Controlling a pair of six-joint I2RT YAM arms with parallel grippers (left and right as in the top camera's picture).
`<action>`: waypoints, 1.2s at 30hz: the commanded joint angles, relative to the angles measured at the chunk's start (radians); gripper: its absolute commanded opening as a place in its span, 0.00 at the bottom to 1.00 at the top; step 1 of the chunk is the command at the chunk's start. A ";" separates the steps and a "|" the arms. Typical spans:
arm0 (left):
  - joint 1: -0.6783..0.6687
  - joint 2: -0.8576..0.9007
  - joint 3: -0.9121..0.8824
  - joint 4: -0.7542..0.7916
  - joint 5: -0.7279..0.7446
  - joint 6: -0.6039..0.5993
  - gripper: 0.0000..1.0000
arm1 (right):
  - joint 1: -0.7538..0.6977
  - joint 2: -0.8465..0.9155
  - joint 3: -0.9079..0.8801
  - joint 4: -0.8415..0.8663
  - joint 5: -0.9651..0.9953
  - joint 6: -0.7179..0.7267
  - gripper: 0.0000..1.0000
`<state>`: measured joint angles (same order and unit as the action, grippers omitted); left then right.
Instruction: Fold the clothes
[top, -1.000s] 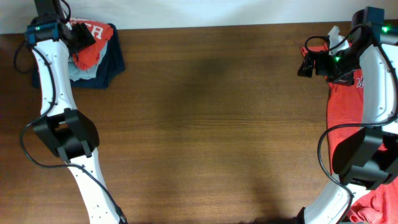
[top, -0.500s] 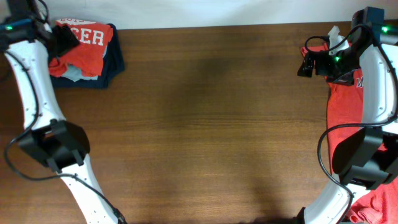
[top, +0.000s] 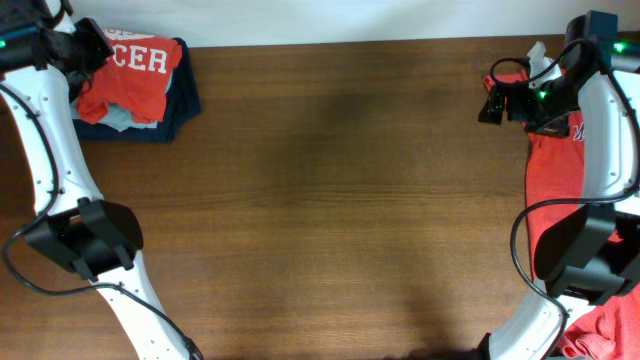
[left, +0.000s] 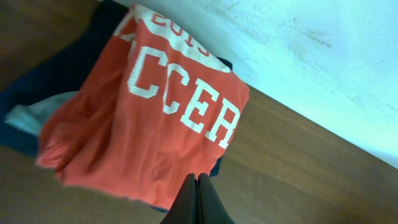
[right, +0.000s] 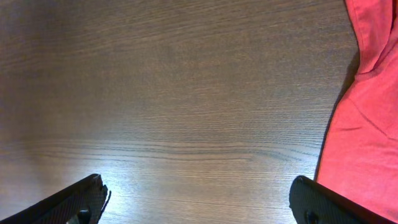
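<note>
A folded orange-red T-shirt (top: 135, 70) with white lettering lies on top of a small stack at the table's far left back corner. The left wrist view shows it (left: 155, 118) just ahead of my left gripper (left: 199, 193), whose jaws are pressed together with nothing between them. From overhead that gripper (top: 95, 45) sits at the stack's left edge. A second, unfolded red T-shirt (top: 555, 170) lies spread along the right edge, under my right arm. My right gripper (top: 488, 102) hovers open over bare wood left of that shirt (right: 367, 137), its fingertips (right: 90, 193) wide apart.
Under the folded shirt lie a navy garment (top: 185, 100) and a pale grey-blue one (top: 115, 118). More red cloth (top: 610, 325) is bunched at the front right corner. A white wall (left: 311, 62) runs along the table's back edge.
My left arm has swung left off the stack, leaving the folded shirt lying there, and its jaws have shut. The right arm has not moved.
</note>
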<state>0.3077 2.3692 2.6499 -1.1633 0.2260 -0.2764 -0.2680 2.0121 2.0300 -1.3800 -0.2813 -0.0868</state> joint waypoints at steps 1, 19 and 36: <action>0.037 0.073 0.002 0.003 0.059 0.021 0.01 | -0.002 -0.021 0.017 0.000 0.005 -0.010 0.99; 0.134 0.277 0.005 -0.007 0.006 0.024 0.00 | -0.002 -0.021 0.017 0.000 0.005 -0.010 0.99; 0.115 0.140 0.174 0.012 0.262 -0.023 0.01 | -0.002 -0.021 0.017 0.000 0.005 -0.010 0.99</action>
<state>0.4320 2.5832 2.7937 -1.1721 0.3977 -0.2848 -0.2680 2.0121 2.0300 -1.3800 -0.2813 -0.0872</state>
